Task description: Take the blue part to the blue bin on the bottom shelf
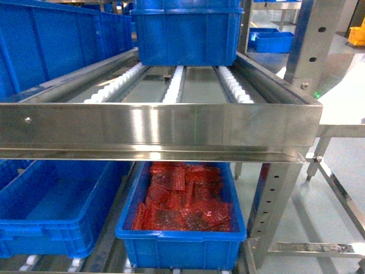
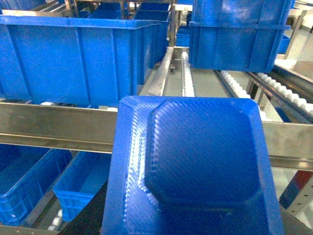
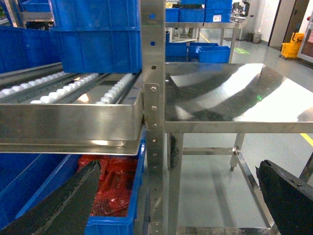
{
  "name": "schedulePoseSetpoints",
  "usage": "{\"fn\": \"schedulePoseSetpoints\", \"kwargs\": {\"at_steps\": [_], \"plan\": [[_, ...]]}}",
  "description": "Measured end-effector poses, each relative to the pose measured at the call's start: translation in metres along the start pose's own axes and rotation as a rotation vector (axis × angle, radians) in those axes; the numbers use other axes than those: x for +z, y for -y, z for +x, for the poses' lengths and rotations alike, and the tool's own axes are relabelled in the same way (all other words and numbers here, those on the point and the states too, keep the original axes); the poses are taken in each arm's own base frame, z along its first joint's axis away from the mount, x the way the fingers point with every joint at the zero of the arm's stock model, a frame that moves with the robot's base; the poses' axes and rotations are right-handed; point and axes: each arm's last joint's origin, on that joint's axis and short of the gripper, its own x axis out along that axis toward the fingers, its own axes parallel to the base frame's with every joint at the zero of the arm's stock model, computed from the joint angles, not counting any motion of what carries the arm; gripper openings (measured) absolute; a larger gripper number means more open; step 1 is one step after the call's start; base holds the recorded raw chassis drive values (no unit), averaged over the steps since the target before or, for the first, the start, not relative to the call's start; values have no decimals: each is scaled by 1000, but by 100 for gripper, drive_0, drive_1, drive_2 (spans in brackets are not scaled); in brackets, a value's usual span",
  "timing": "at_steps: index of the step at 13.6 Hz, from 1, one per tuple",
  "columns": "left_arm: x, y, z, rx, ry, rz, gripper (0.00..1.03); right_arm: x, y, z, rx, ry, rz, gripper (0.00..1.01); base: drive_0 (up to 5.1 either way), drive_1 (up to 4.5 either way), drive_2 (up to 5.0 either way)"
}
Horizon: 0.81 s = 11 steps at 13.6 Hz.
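Clearance under the flat stainless-steel front rail (image 1: 159, 125) of the upper roller level is what matters now; the blue part (image 2: 195, 166), a dark-blue moulded plastic piece with a raised, textured centre, fills the lower half of the left wrist view and hangs in front of that rail, above the level of the crates below. The fingers of the left gripper are hidden beneath it, so their grip is judged rather than seen: the piece sits in mid-air close to the wrist camera, so they are most likely clamped on it. The right gripper (image 3: 176, 205) carries nothing, its black fingers (image 3: 73, 200) spread wide beside the steel worktop (image 3: 234, 98).

The blue bin (image 1: 51, 211), a large bright-blue ribbed plastic crate, stands empty on the bottom shelf (image 1: 108, 251), just beside the like blue crate of red bags (image 1: 182, 245).

To do the step well, lower the left arm until the part is below the rail, then carry it in and leftward over the empty crate, not the red-filled one; keep the part level, since its broad face could catch the rail's lip; release only once it is well inside the rim.
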Motion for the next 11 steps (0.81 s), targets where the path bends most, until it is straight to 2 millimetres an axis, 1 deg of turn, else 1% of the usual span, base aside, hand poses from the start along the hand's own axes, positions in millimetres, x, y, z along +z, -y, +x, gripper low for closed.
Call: {"fn": "schedulePoseSetpoints", "kwargs": {"at_steps": [8, 9, 11], "plan": [[0, 0, 0, 2, -1, 0, 43, 0, 0, 0, 0, 3, 0, 98, -502, 239, 239], [0, 0, 0, -2, 0, 0, 43, 0, 0, 0, 0, 2, 0, 98, -479, 343, 89], [0, 0, 0, 2, 0, 0, 43, 0, 0, 0, 2, 3, 0, 98, 0, 0, 0]]}}
